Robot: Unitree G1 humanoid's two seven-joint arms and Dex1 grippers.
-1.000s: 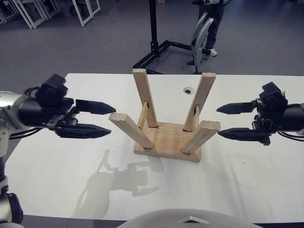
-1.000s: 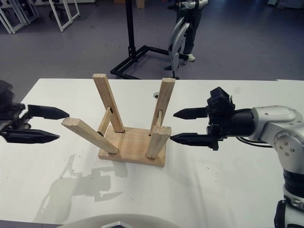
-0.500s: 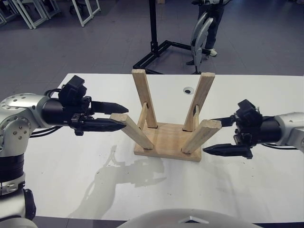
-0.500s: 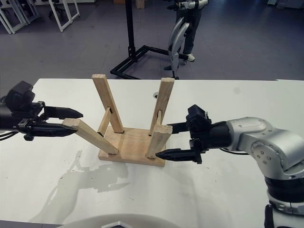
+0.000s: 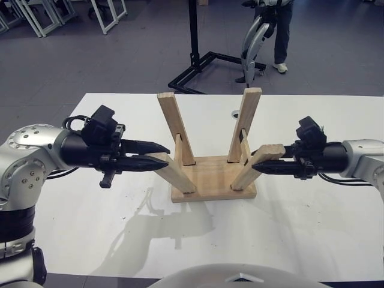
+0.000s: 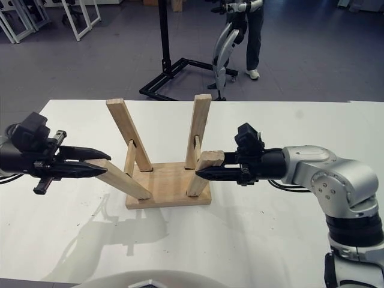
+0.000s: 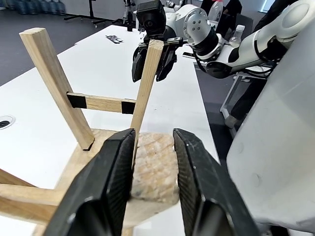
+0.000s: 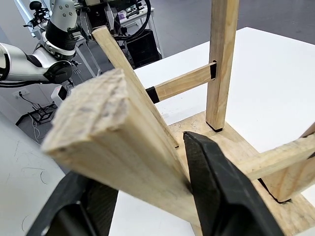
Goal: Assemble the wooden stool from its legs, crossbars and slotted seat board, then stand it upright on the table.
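Observation:
The wooden stool lies upside down in the middle of the white table point(image 5: 312, 216), with its seat board point(image 5: 213, 179) flat and the legs pointing up. Crossbars point(image 7: 101, 103) join the leg pairs on each side. My left gripper point(image 5: 162, 155) is shut on the tip of the near left leg point(image 5: 174, 172); its fingers point(image 7: 110, 182) press both sides of the leg end point(image 7: 155, 169). My right gripper point(image 5: 263, 162) is shut on the upper part of the near right leg point(image 5: 249, 171), which runs between its fingers point(image 8: 216, 177). The far legs point(image 5: 174, 126) stand free.
A round cable hole point(image 5: 238, 112) sits in the table behind the stool. Beyond the far edge a black stand point(image 5: 195, 60) rests on the floor. Bare table surface stretches in front of the stool and to both sides.
Both grippers came inward from the sides and shut on the two near legs. The stool turned slightly but stayed in about the same place.

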